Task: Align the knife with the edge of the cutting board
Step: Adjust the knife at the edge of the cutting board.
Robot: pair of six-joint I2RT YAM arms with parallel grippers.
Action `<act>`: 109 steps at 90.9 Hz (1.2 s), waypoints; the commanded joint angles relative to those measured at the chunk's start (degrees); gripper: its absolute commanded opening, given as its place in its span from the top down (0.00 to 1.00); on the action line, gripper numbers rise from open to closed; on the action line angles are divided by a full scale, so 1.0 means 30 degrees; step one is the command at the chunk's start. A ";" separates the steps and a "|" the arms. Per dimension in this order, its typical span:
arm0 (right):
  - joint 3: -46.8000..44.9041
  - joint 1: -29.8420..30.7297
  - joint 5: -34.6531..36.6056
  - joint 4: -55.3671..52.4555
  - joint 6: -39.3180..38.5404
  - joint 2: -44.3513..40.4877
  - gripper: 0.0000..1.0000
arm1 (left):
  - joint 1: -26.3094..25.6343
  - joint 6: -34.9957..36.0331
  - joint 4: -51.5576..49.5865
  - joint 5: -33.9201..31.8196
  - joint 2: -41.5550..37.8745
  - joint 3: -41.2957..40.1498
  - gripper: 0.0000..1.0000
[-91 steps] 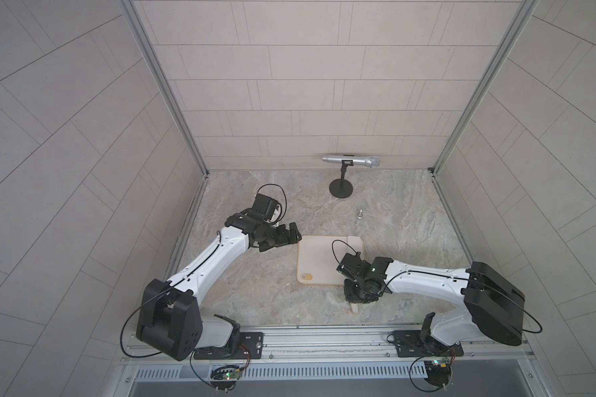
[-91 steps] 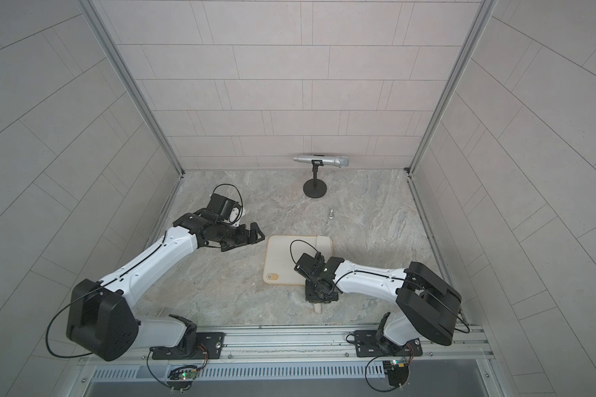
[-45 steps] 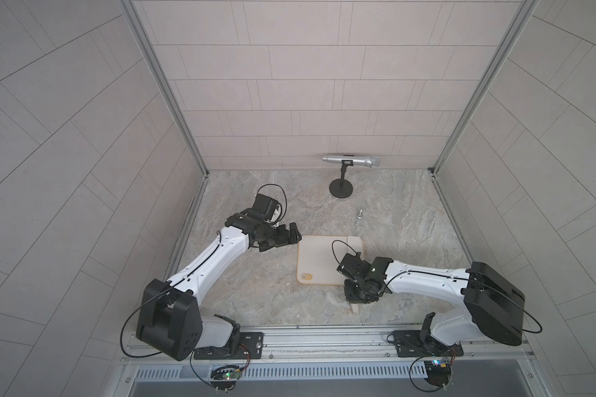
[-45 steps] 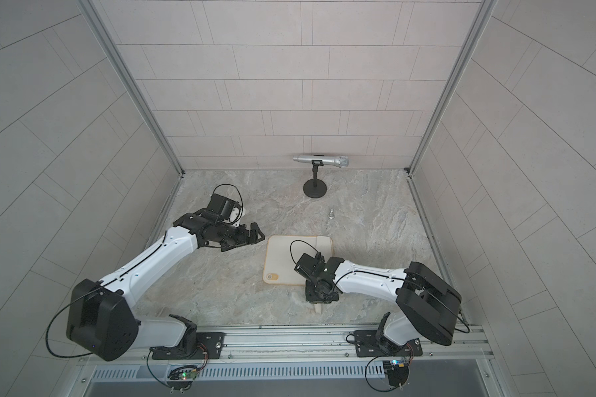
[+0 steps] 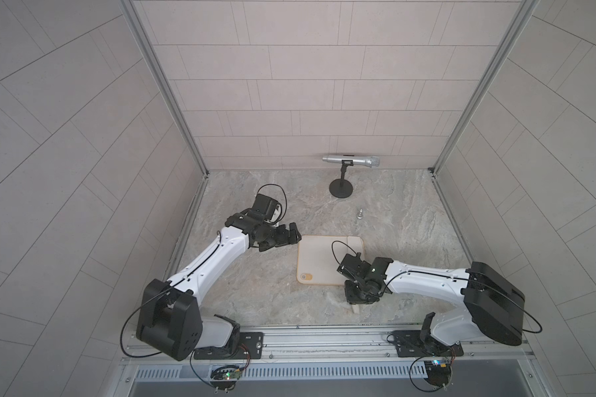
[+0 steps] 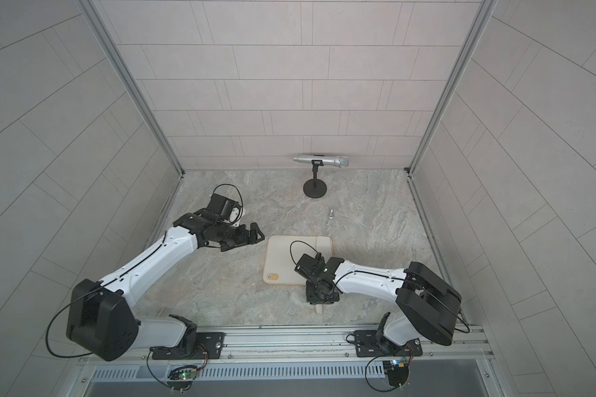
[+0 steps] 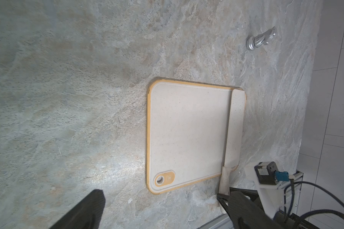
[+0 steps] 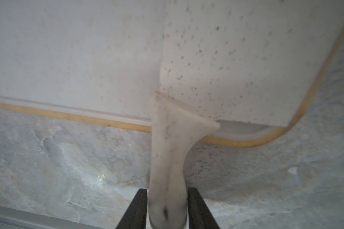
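In both top views the board (image 5: pixel 315 261) (image 6: pixel 283 261) lies flat on the table (image 5: pixel 255 292), a little below the middle of the frame, with its oval hole at the lower left corner. The knife (image 5: pixel 355 245) lies on the board along its right edge. The blade is flat and runs almost parallel to the yellow rim, as the left wrist view shows (image 7: pixel 234 128). The handle passes over the lower edge of the board, near the lower right corner, and rests over the table.

The right gripper (image 5: pixel 356 300) is just below that corner and points down at the handle. In the right wrist view its two fingers (image 8: pixel 136 208) stand on both sides of the handle, very close to it, with only a narrow opening (image 8: pixel 167 190). It cannot be told if they press the handle or only stand beside it.

The left gripper (image 5: pixel 288 236) hangs just left of the upper left corner of the board, apart from it. Its jaws are wide apart and hold nothing
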 commanded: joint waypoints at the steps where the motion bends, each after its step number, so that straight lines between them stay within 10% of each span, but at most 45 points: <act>1: -0.0158 0.0132 0.0243 -0.0292 -0.0088 -0.0277 0.64 | -0.0102 0.0285 -0.0317 -0.0057 0.0131 -0.0185 0.00; 45: 0.1431 0.0081 0.0533 -0.1994 -0.0704 -0.1424 0.34 | -0.0101 0.0302 -0.0323 -0.0085 0.0088 -0.0174 0.00; 65: 0.2813 -0.0417 0.0971 -0.3625 -0.1771 -0.2338 0.01 | -0.0113 0.0324 -0.0387 -0.0223 0.0125 -0.0145 0.00; 109: 0.3330 -0.4326 0.0121 -0.4184 -0.4716 -0.5120 0.00 | -0.0075 0.0391 -0.0526 -0.0825 0.0193 -0.0031 0.00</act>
